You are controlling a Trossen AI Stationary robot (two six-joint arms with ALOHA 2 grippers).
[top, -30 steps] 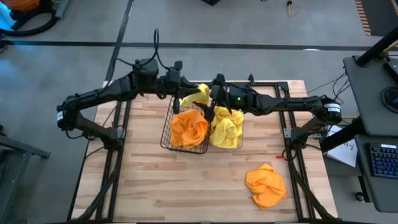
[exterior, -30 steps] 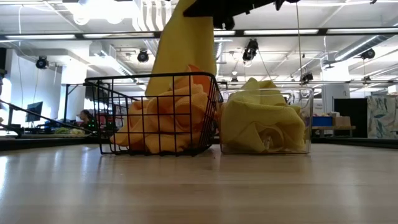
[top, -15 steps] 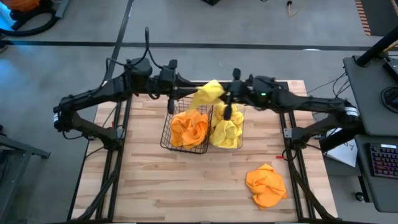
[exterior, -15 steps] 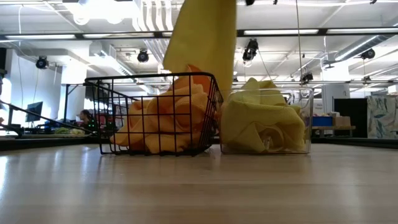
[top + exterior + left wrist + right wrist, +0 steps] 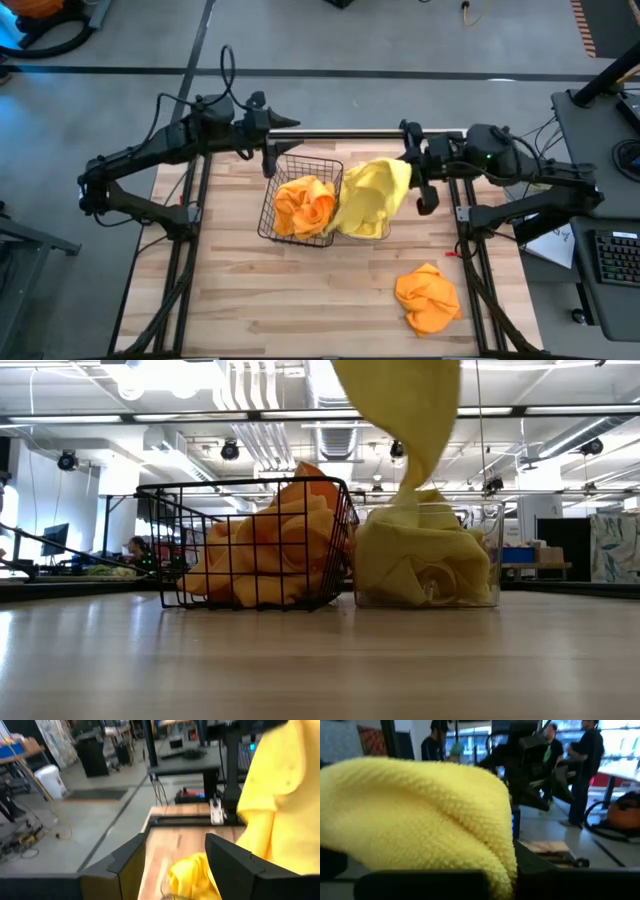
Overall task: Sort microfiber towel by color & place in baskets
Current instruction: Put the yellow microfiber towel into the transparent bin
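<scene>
A yellow microfiber towel (image 5: 375,195) hangs over the clear plastic basket (image 5: 384,232), which is filled with yellow towels (image 5: 420,560). My right gripper (image 5: 408,168) is shut on it. The black wire basket (image 5: 270,215) beside it holds orange towels (image 5: 303,203). One more orange towel (image 5: 428,297) lies crumpled at the table's near right. My left gripper (image 5: 175,865) stands open with nothing between its fingers, above the table's far edge behind the wire basket (image 5: 285,124). My right gripper holds the yellow towel by its upper end (image 5: 398,172), coming in about level from the table's right side. The bunched cloth (image 5: 420,815) hides the fingertips in the wrist view. The towel hangs slack below the gripper, and its lower end (image 5: 405,505) meets the yellow pile in the clear basket.
The two baskets stand side by side at the table's middle. Bare wood (image 5: 300,300) stretches across the near left and centre. People stand in the room beyond the table (image 5: 585,760).
My right gripper has shut on the yellow towel and carried it up and toward the table's right edge, from above the wire basket to above the clear one. My left gripper has opened, let go of the towel and drawn back toward the left.
</scene>
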